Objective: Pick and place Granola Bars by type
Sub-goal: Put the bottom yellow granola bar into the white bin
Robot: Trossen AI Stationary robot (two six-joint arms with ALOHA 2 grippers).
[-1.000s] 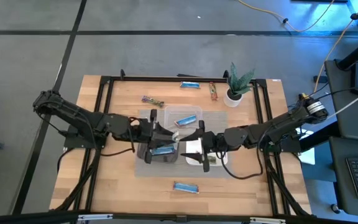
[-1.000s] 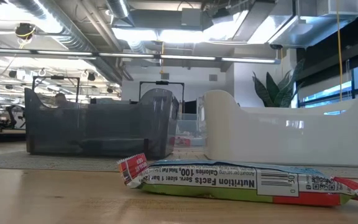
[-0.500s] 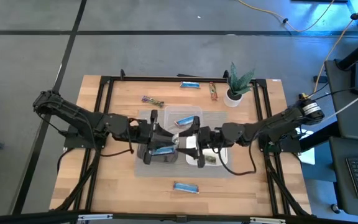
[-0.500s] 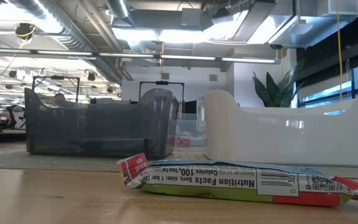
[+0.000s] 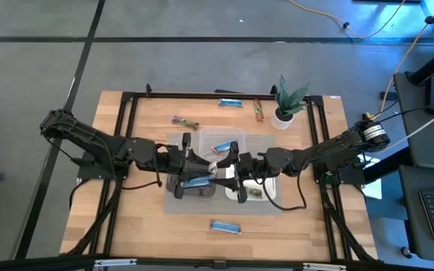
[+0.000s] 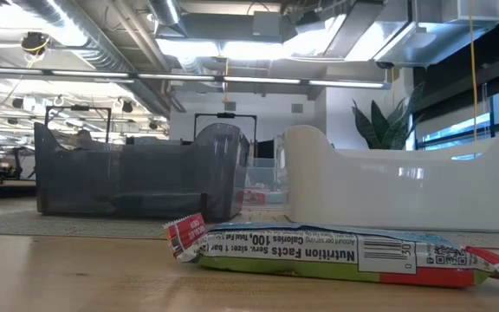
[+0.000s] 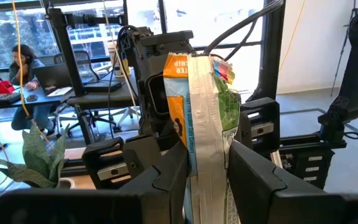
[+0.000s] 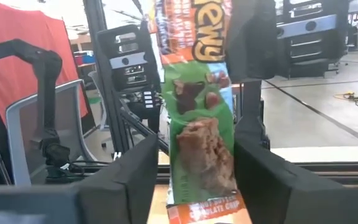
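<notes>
A granola bar in a green, brown and orange wrapper point(image 7: 205, 106) stands between my two grippers, above the trays in the middle of the table. My left gripper point(image 5: 208, 170) point(image 7: 207, 163) is shut on it. My right gripper point(image 5: 232, 172) point(image 8: 197, 177) faces it from the table's right and is open, one finger on each side of the bar's free end point(image 8: 204, 186); whether they touch it I cannot tell. A blue bar point(image 5: 224, 147) lies in the clear tray, another point(image 5: 196, 181) in the black tray, and a greenish one point(image 5: 253, 193) in the white tray. My left gripper pinches the green-and-orange bar between its two fingers point(image 7: 166, 180) at one end point(image 7: 207, 146), coming level from the table's left. The bar is lifted clear of the trays, and its other end reaches toward my right gripper.
Loose bars lie on the table: a blue one by the near edge point(image 5: 224, 226) point(image 6: 336, 253), a blue point(image 5: 230, 103) and a brown one point(image 5: 258, 111) by the far edge, one more point(image 5: 185, 121) far left. A potted plant point(image 5: 286, 102) stands at far right.
My right gripper has moved toward the table's left, closing in on the bar held by my left gripper until its fingers stand around the bar's free end. My left gripper and the bar have stayed in place.
</notes>
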